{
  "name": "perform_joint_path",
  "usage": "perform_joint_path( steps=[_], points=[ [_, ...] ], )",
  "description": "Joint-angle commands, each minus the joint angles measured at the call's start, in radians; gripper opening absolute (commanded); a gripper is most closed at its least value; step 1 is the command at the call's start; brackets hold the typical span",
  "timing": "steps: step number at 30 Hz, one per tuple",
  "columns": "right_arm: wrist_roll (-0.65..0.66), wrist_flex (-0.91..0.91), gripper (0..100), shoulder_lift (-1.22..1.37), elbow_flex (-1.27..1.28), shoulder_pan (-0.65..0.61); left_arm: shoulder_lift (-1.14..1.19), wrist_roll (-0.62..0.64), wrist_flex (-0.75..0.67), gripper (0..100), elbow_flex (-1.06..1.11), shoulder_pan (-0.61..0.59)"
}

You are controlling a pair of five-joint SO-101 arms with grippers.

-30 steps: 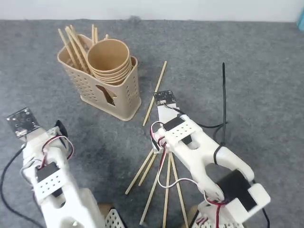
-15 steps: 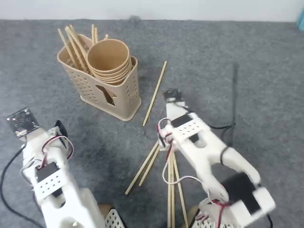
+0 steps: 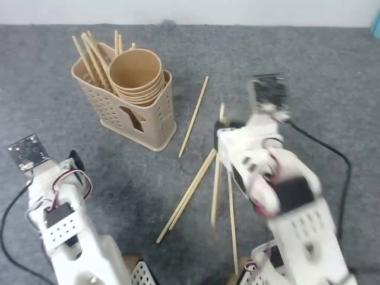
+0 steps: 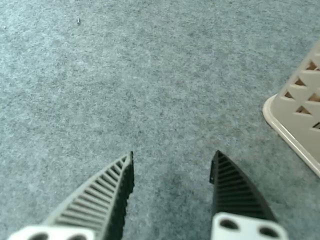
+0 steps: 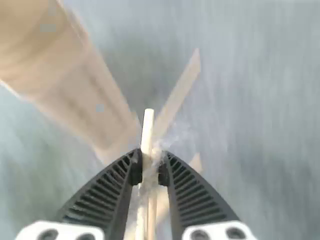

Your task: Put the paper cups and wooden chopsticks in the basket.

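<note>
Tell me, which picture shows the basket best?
The high view. The basket stands whole there, with paper cups and chopsticks inside. The left wrist view shows one corner of the basket. The right wrist view has a tan shape that might be it; I cannot tell.

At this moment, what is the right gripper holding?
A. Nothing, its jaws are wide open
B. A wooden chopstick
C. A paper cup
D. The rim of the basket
B. In the right wrist view, the right gripper has its jaws closed on a wooden chopstick, while the paper cups sit stacked in the basket.
</note>
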Motion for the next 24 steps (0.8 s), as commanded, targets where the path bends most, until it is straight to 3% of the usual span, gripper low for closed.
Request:
perform_joint_path(
  steps=[1, 7, 13, 16, 20, 24],
  points=[
    [0.014, -0.240, 0.7, -0.174, -0.060, 0.010, -0.021, -0.011, 0.003, 23, -0.005, 0.002],
    [0.014, -0.610, 0.7, -0.213, -0.060, -0.036, -0.021, -0.011, 0.003, 23, -0.005, 0.000],
    [0.021, -0.763, 0.7, -0.117, -0.083, -0.113, -0.021, -0.011, 0.003, 23, -0.005, 0.000],
    [0.021, -0.613, 0.7, -0.053, -0.091, -0.110, -0.021, -0.011, 0.003, 23, -0.005, -0.002],
    [0.015, -0.234, 0.7, 0.039, -0.091, -0.048, -0.021, -0.012, 0.026, 23, -0.012, -0.002],
    [0.014, -0.028, 0.7, 0.137, -0.091, 0.028, -0.021, -0.014, 0.054, 23, -0.025, 0.003]
  ],
)
